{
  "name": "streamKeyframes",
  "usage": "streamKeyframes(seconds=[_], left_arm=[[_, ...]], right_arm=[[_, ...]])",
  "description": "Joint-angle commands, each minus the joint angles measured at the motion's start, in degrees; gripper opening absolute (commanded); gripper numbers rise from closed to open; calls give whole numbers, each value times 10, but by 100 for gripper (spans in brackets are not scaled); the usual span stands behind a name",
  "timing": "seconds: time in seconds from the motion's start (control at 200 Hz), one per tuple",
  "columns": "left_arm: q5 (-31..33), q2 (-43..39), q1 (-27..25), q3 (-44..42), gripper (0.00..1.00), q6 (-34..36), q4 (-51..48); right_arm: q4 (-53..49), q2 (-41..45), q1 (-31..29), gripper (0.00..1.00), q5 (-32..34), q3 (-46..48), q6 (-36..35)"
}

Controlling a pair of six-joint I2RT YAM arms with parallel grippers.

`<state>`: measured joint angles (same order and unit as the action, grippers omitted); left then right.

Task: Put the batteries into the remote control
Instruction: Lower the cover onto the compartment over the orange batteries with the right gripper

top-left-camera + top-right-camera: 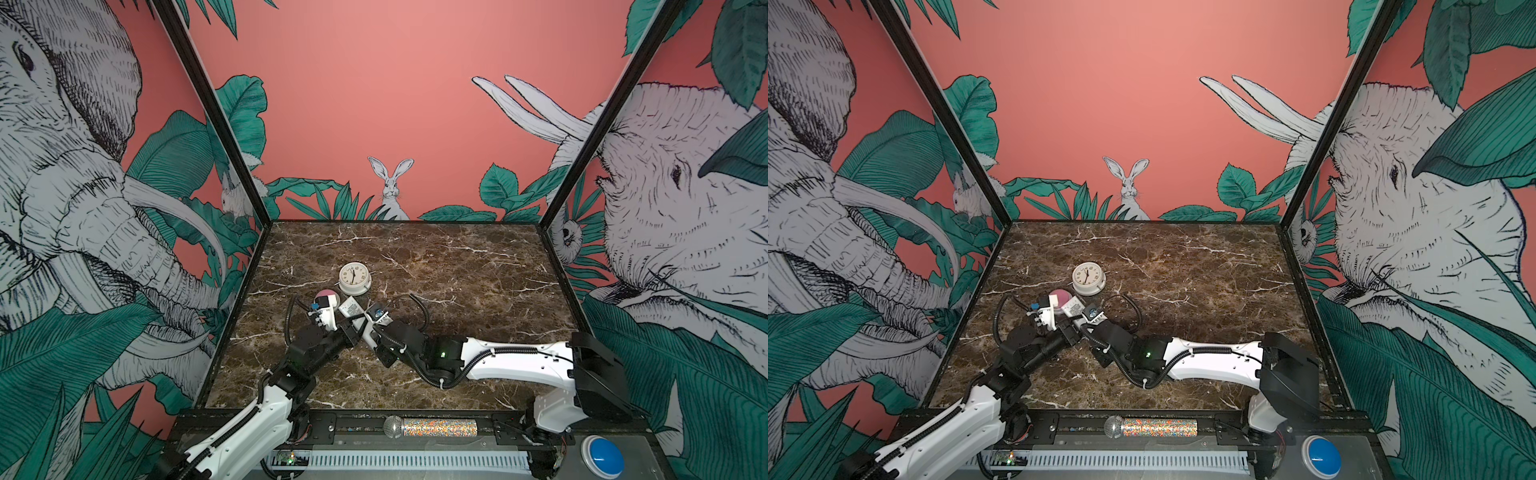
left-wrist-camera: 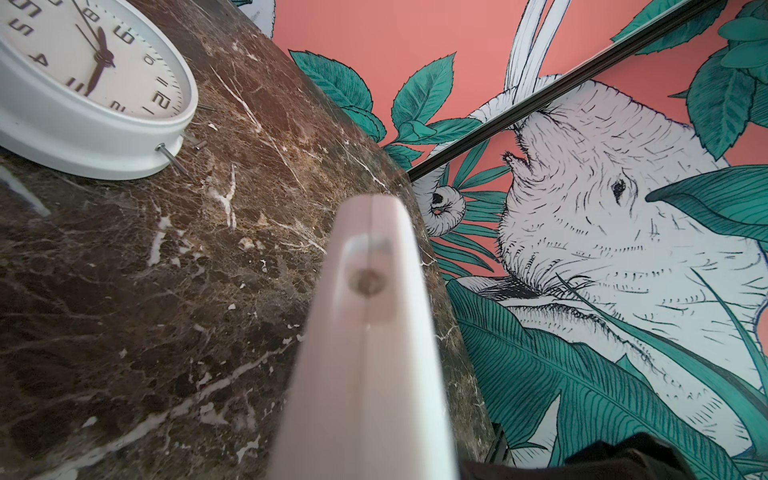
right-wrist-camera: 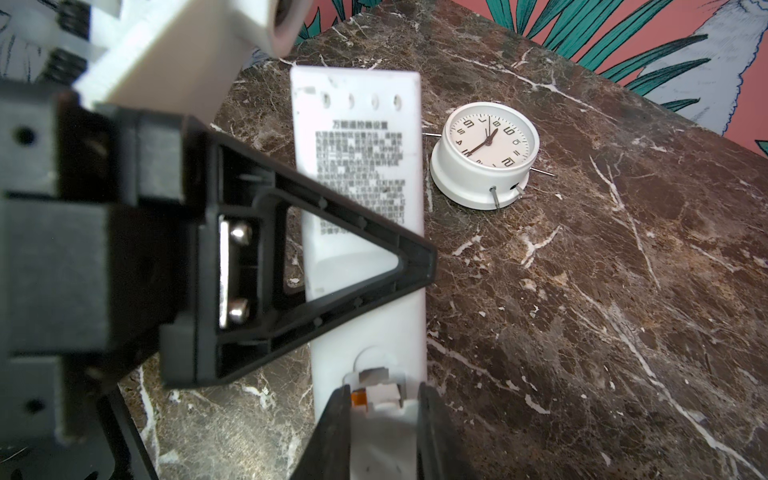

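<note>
Field note: the long slim white remote control [image 3: 361, 158] is showing its plain labelled back, and its long axis is running straight away from the right fingers [image 3: 332, 436], with the open battery bay at the end nearest them. The left fingers [image 3: 415, 264] are crossing that axis from the side at about mid-length, closed tight on the remote. One black triangular finger is lying over the label; its partner is hidden beneath. The right fingers are standing narrowly parted, flanking the bay end, with a pale blurred piece between them; I cannot tell whether they are gripping it. A sliver of a slim orange battery [image 3: 360, 397] is showing just past their tips, beside a metal contact, seemingly in the bay. No second battery is showing. Judging from this, the right arm is nearer the bay, so a seating push is likely going lengthwise, away from the right fingers, with the left bracing. A round white clock [image 3: 484, 153] is sitting on the dark marble surface [image 3: 623, 291] beyond, apart from the remote.
</note>
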<state>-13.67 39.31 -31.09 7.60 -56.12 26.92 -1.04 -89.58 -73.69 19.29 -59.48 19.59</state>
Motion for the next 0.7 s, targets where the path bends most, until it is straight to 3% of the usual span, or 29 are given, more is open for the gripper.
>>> streamKeyframes(seconds=[0.0,0.25,0.695], left_arm=[[6,-9,-3,14,0,-7,19],[7,-10,-2,13,0,-7,18],[7,-11,-2,13,0,-7,18]], right_arm=[[13,-6,-4,13,6,8,12],[16,-10,-4,15,2,8,15],[17,-15,-4,29,-3,5,15]])
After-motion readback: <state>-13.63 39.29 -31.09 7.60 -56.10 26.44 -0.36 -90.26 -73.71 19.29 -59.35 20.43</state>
